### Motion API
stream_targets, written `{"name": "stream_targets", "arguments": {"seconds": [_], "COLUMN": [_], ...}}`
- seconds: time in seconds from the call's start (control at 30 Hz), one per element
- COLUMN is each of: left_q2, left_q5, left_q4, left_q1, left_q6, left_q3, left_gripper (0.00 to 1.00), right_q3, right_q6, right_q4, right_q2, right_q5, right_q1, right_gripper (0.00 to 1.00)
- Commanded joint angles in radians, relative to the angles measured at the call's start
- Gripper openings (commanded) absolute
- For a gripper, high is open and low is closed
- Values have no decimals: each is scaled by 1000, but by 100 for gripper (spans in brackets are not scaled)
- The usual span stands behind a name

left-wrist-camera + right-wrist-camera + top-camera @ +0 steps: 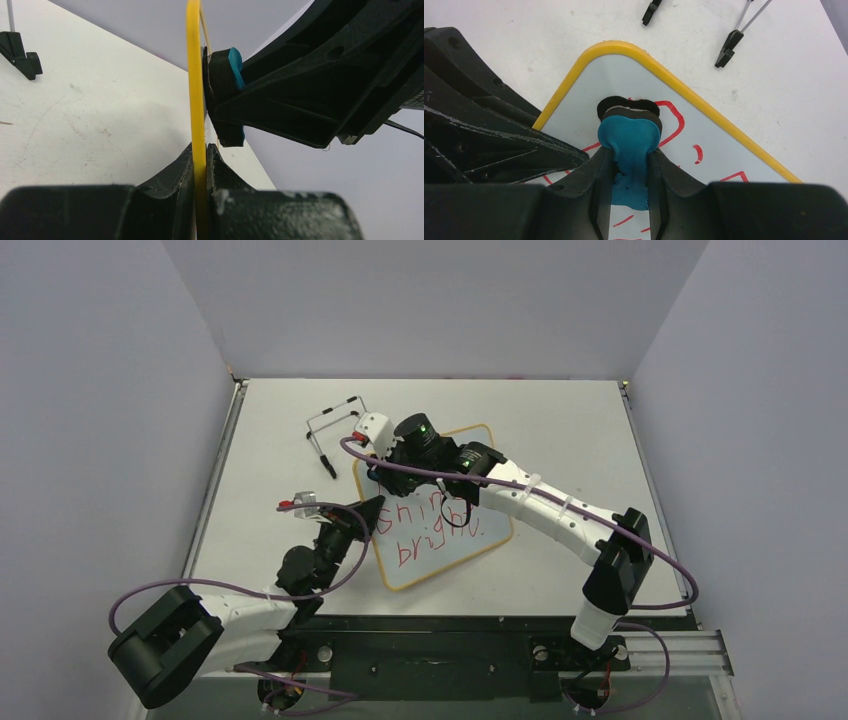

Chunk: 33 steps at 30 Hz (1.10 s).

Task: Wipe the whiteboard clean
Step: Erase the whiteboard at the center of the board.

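At the near edge of the worktop [560,430], the left arm [240,612] rises from the near-left corner and reaches toward the middle. Its left end effector [370,508] is pressed together on the left edge of the whiteboard [410,565], and the left wrist view shows the thin yellow frame pinched between the two black fingers. The whiteboard sits about mid-worktop, turned at an angle so that one rounded corner points near and another far-left. It is raised well off the worktop on the held side. Red handwriting [430,525] covers the near half of its glossy white face.

The right arm [545,510] comes from the near-right base and crosses over the board's right and far parts. The right end effector [630,160] is closed on a blue eraser [629,137], gripping it between both fingers. The eraser's dark pad touches the board's face just inside the far-left rounded corner, right on a red stroke. In the left wrist view the same eraser is seen pressed against the board just beyond the pinching fingers.

Farther away, beyond that corner and apart from the board, a thin silver wire stand [335,425] with black pads rests on the bare worktop, toward the far left.
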Motion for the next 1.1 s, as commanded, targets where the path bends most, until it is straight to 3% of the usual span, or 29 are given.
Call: {"name": "stream_targets", "arguments": {"seconds": [0.0,0.13,0.3,0.4,0.5,0.67,0.77,0.83,1.0,1.07], "left_q2": [-2,-5,-9,-4,5,14,15,14,1,-3], "left_q5": [98,99,98,99,105,112,113,114,114,113], "left_q4": [-23,-30,-31,-32,-30,-27,-26,-24,-29,-33], "left_q1": [-9,-9,-9,-9,-8,-8,-10,-10,-8,-9], "left_q6": [85,84,83,81,76,73,73,73,79,83], "left_q3": [35,35,34,34,37,38,38,36,35,33], "left_gripper": [0,0,0,0,0,0,0,0,0,0], "right_q3": [-16,-26,-22,-13,5,33,8,-16,-125,-146], "right_q6": [38,24,-44,-55,-21,108,143,132,-69,-129], "right_q4": [77,78,25,19,37,90,108,111,33,13], "right_q2": [-19,-26,-34,-29,-18,-4,-21,-38,-93,-111], "right_q5": [116,143,-29,-57,0,260,290,256,-197,-279], "right_q1": [-17,-18,-19,2,13,-10,-67,-108,-173,-170], "right_gripper": [0,0,0,0,0,0,0,0,0,0]}}
